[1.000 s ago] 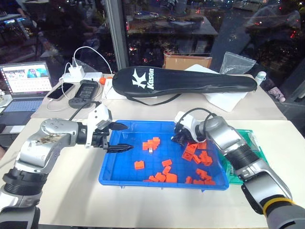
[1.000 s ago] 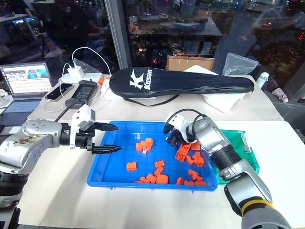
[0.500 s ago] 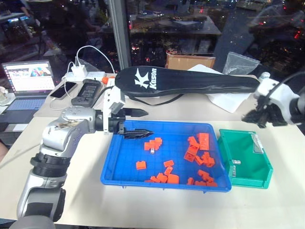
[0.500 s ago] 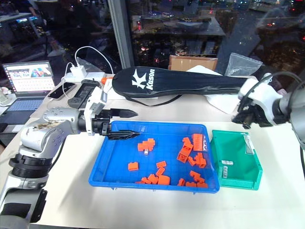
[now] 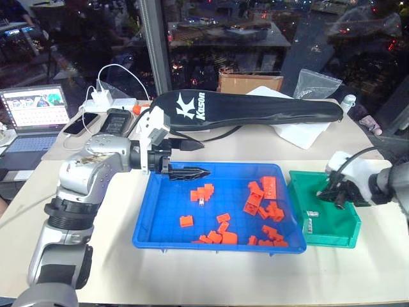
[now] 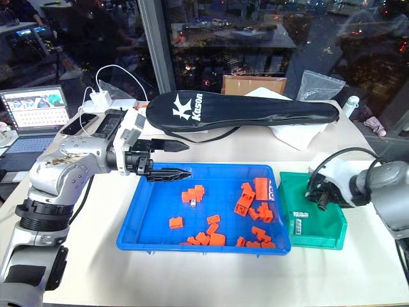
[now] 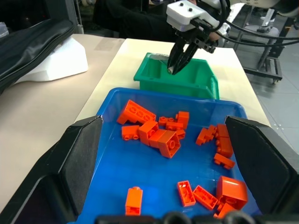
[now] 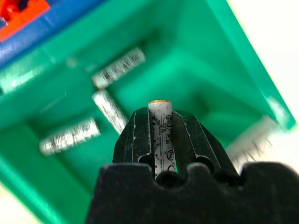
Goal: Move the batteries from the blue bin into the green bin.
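A: Batteries, where are they? One battery (image 8: 160, 135) sits clamped between the black fingers of the right gripper (image 8: 160, 122), lengthwise along them, its orange-tipped end poking out past the fingertips.

B: And that claw is where?

A: Over the green bin (image 5: 342, 229), fingers pointing down into it. From the left wrist camera the right gripper shows above the bin's far rim, fingers drawn close together.

B: Anything already in the bin?

A: Three more batteries (image 8: 117, 68) lie on its floor: one near the corner by the blue tray, one slanted just beside the held one, one further off toward the other side. From the head camera they read as small pale cylinders near the bin's left wall. A pale flat thing leans at the bin's far end; can't tell what.

B: Blue bin?

A: Blue bin (image 5: 160, 225) sits on the table, touching or nearly touching the green bin's left side. It holds scattered orange bricks (image 5: 224, 236), a cluster at the right end, a small group mid-tray, a few along the near wall. A pale bit shows among the mid-tray bricks; too small to call.

B: Left claw?

A: Left gripper (image 5: 193, 158) hovers over the far-left corner of the blue tray, pointing across it toward the right. Fingers spread apart, nothing between them.

B: Around the table?

A: Black racket bag (image 5: 249, 109) behind the tray, laptop (image 5: 33, 115) far left.
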Tool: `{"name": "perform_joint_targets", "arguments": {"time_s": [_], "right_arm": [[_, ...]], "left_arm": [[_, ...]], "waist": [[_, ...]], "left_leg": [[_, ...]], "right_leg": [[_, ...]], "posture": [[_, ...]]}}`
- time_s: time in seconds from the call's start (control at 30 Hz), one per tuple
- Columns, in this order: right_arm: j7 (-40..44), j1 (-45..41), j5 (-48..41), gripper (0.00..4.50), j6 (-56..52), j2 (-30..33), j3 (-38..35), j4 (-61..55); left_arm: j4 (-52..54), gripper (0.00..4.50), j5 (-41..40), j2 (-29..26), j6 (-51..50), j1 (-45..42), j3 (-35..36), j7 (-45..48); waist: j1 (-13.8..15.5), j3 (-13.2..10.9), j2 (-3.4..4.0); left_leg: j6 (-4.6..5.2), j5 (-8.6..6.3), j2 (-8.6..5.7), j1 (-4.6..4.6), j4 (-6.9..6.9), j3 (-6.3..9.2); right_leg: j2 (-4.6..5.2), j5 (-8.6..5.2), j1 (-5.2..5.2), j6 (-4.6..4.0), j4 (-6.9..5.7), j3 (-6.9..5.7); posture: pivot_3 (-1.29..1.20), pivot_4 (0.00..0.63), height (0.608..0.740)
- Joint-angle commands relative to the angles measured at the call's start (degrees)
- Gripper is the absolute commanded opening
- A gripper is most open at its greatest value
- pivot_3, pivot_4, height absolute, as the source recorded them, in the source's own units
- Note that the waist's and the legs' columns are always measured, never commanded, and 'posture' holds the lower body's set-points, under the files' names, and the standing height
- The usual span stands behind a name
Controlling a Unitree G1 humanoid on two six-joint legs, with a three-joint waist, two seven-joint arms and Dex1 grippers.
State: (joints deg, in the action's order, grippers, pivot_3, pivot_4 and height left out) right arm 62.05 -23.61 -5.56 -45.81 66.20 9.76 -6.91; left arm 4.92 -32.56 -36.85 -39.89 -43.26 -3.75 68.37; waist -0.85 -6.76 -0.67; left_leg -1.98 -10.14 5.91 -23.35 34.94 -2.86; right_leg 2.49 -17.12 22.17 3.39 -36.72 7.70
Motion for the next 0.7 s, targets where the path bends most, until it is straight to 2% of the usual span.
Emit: {"name": "perform_joint_targets", "arguments": {"time_s": [0.03, 0.1, 0.2, 0.3, 0.43, 0.5, 0.57, 0.7], "right_arm": [[-0.34, -1.9, 2.88, 0.25, 2.97, 0.32, 1.5, 0.8], [-0.33, -3.15, 4.27, 1.25, 3.89, 0.04, 2.98, 0.58], [1.06, -5.28, 5.25, 2.13, 4.22, 1.22, 3.39, 0.07], [5.77, -8.9, 6.82, 3.12, 4.47, 7.26, 2.9, -1.82], [7.02, -23.18, 3.37, 4.49, -1.19, 3.89, 1.27, -3.83], [7.59, -26.46, 1.28, 4.49, -3.13, -0.11, 2.38, -5.18], [6.8, -27.33, -1.58, 4.49, -4.3, -8.13, 4.78, -6.7], [5.15, -26.15, -2.13, 4.49, -0.06, -19.07, 8.64, -5.34]], "left_arm": [[1.47, 4.5, 1.43, -1.79, 1.64, -0.54, -0.57, 0.77], [1.38, 4.5, 1.79, -2.4, 1.77, -0.29, -0.65, 1.21], [0.84, 4.5, 2.27, -3.89, 1.59, -0.78, -0.52, 1.8], [0.33, 4.5, 3.55, -6.3, 2.06, -0.49, -0.64, 2.56], [-0.07, 4.5, 5.24, -9.77, 2.5, 1.42, -0.36, 2.7], [0.61, 4.5, 5.58, -11.23, 2.5, 2.81, -0.33, 3.02], [2.36, 4.5, 5.64, -13.66, 2.2, 5.12, 0.09, 3.74], [4.39, 4.5, 5.59, -16.92, 1.95, 8.46, 1.27, 3.51]], "waist": [[0.11, -0.01, 0.02], [0.16, 0.0, 0.02], [0.15, -0.01, 0.02], [0.19, -0.09, 0.17], [-0.39, -0.22, 0.32], [-0.84, -0.2, 0.23], [-1.17, -0.11, -0.1], [-1.15, -0.13, -0.2]], "left_leg": [[0.0, 0.0, 0.0, -0.01, -0.01, 0.0], [0.0, 0.0, -0.02, -0.04, -0.01, 0.0], [0.0, 0.0, -0.02, -0.02, -0.01, 0.0], [0.0, 0.0, -0.02, -0.03, -0.03, -0.01], [0.0, 0.0, 0.0, 0.06, -0.05, -0.03], [0.0, 0.0, 0.0, 0.15, -0.16, 0.05], [0.0, -0.01, 0.03, 0.26, -0.22, 0.14], [0.0, -0.01, 0.06, 0.04, -0.13, 0.21]], "right_leg": [[0.0, 0.0, 0.01, 0.0, 0.01, 0.0], [0.01, -0.01, 0.02, 0.0, 0.01, 0.0], [0.01, -0.01, 0.02, 0.0, 0.0, 0.0], [0.01, -0.01, 0.04, 0.01, 0.0, 0.0], [0.0, -0.03, 0.07, -0.01, -0.02, 0.0], [-0.06, -0.05, 0.06, -0.09, -0.04, 0.01], [-0.11, -0.11, -0.01, -0.18, -0.1, -0.05], [-0.15, -0.12, 0.13, -0.23, -0.27, -0.11]], "posture": [[0.0, 0.15, 0.696], [0.0, 0.15, 0.696], [0.0, 0.15, 0.696], [0.0, 0.15, 0.696], [0.0, 0.15, 0.696], [0.0, 0.15, 0.696], [0.0, 0.15, 0.696], [0.0, 0.15, 0.696]]}}
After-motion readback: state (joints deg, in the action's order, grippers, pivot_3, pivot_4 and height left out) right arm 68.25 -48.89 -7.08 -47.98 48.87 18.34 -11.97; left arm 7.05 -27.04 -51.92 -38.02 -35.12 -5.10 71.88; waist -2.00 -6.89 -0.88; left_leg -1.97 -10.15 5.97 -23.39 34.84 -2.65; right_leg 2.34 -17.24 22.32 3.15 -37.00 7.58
